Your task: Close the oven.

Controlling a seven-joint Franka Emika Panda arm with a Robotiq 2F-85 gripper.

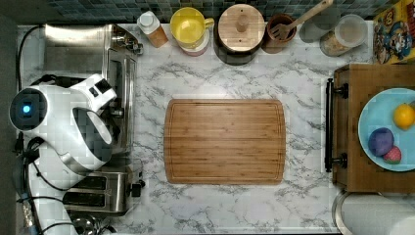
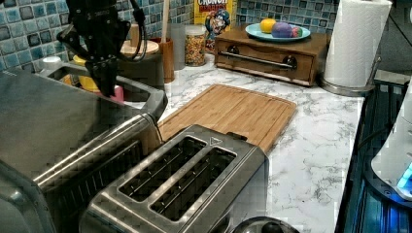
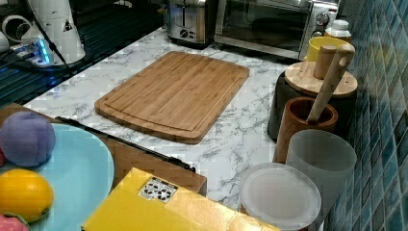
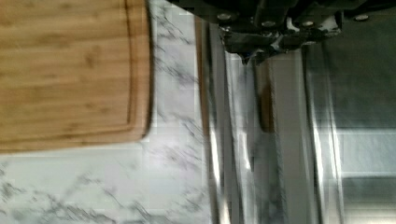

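Observation:
The oven [image 1: 73, 49] is a big steel box at the top view's left, partly under my white arm. In the right view the oven [image 3: 262, 21] has its glass door standing upright against the front, with knobs beside it. In the left view my black gripper [image 2: 107, 87] points down just above the oven's top [image 2: 48, 116], near the front edge, with the bar handle [image 2: 97, 143] below. The wrist view has the gripper [image 4: 253, 55] over the door's top edge and the handle [image 4: 215, 140]. Its fingers are together with nothing between them.
A two-slot toaster [image 1: 98, 191] stands right beside the oven. A bamboo cutting board [image 1: 225, 142] lies mid-counter. Jars, a yellow cup [image 1: 188, 24] and a utensil holder line the back wall. A wooden drawer box [image 1: 350, 122] carries a blue plate of fruit.

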